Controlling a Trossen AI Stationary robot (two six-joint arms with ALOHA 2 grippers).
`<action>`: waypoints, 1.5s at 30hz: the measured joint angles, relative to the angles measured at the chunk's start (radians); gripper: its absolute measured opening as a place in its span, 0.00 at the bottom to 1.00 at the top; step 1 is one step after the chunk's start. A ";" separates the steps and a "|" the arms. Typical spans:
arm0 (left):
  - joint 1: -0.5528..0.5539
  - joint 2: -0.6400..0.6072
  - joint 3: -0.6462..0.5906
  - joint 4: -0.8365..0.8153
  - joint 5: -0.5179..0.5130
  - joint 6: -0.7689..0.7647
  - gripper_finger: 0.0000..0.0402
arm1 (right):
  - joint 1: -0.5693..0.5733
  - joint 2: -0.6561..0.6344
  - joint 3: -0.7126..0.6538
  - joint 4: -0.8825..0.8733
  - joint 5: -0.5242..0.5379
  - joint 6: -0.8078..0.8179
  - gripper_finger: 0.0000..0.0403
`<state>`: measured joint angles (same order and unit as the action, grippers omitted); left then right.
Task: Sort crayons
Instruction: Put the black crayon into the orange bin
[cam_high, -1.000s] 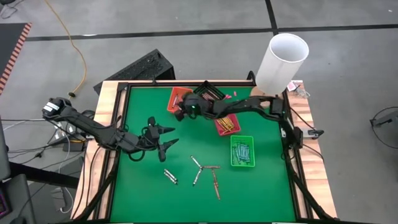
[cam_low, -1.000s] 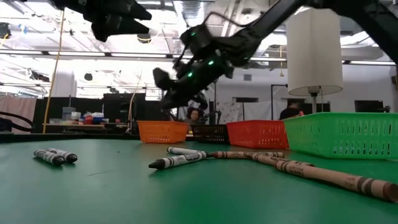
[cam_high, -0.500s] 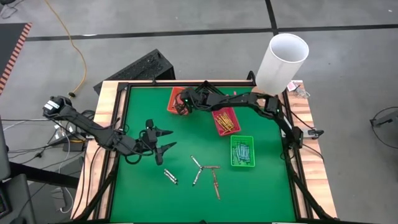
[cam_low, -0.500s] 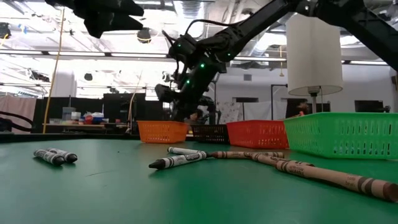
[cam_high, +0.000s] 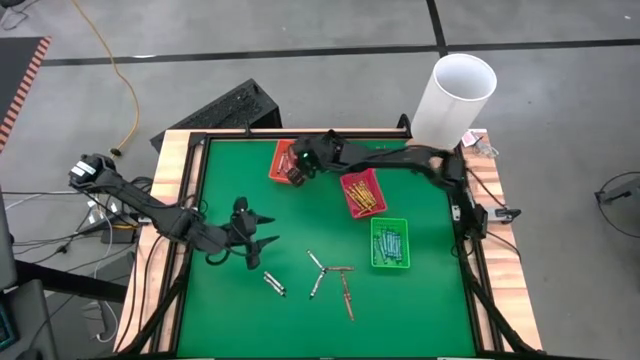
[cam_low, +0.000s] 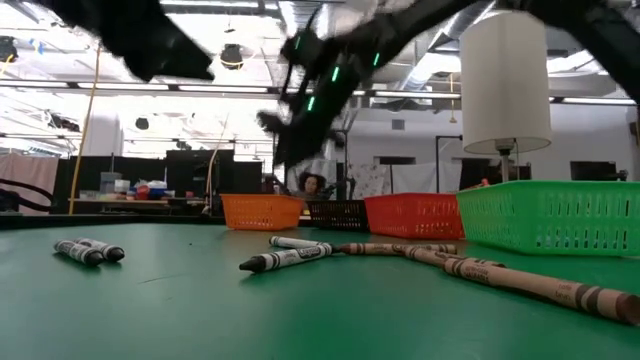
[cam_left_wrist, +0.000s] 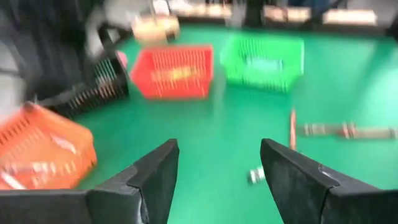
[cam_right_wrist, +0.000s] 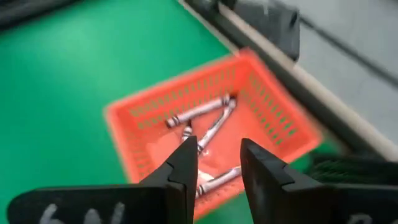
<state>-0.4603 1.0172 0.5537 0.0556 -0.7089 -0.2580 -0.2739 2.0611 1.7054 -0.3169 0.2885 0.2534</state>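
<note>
Several crayons lie loose on the green table: a pair (cam_high: 273, 284), two grey ones (cam_high: 316, 275) and brown ones (cam_high: 345, 290). More crayons (cam_right_wrist: 202, 121) lie flat in the orange tray (cam_high: 280, 158). My right gripper (cam_right_wrist: 219, 163) hovers open just above that tray (cam_right_wrist: 273, 118), nothing between its fingers; it also shows in the high view (cam_high: 295, 172). My left gripper (cam_high: 264, 232) hangs open over the table's left half, above bare green (cam_left_wrist: 217, 158), short of the loose crayons (cam_left_wrist: 292, 127).
A red tray (cam_high: 362, 193) with crayons, a green tray (cam_high: 389, 243) with crayons and a black tray (cam_high: 340, 148) stand in the far right part of the table. A white cylinder (cam_high: 455, 95) stands at the far right corner. A wooden rim (cam_high: 172, 200) frames the table.
My right gripper has dipped nose-down toward the orange tray, then risen above it. My left gripper has drifted a little toward the table's near edge. The loose crayons have stayed where they were.
</note>
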 joint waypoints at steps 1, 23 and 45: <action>0.000 0.000 0.000 -0.041 0.026 -0.032 0.54 | 0.001 -0.041 0.000 -0.023 0.000 -0.032 0.29; -0.215 0.325 0.000 0.055 0.305 -0.014 0.48 | 0.268 -0.732 0.001 -0.409 0.113 -0.070 0.29; -0.177 0.538 0.000 0.093 0.266 0.013 0.48 | 0.300 -0.548 0.001 -0.495 0.157 -0.079 0.29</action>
<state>-0.6377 1.5556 0.5541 0.1485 -0.4426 -0.2453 0.0265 1.5127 1.7061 -0.8124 0.4458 0.1745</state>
